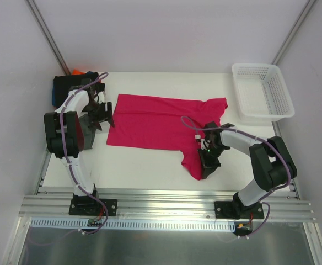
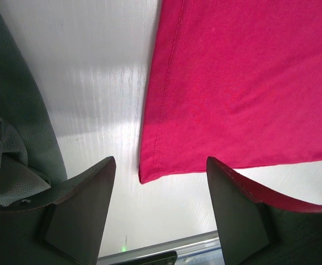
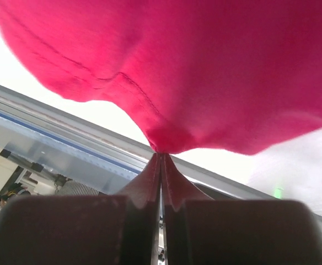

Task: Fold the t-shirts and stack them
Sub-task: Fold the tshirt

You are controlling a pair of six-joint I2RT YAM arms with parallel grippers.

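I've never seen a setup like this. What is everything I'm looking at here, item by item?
pink t-shirt: one, crimson-pink, spread flat mid-table, near sleeve raised
folded shirts: one pile, far left corner; black, blue and orange show from above, grey-green in the left wrist view
basket: one, white plastic mesh, far right corner
table: one, white, under it all
rail: silver metal, along the near edge
arms: two, white and black, left arm and right arm, bases on the rail
left hand: one, dark, open, at a hem corner of the pink t-shirt
right hand: one, dark, shut on the raised sleeve
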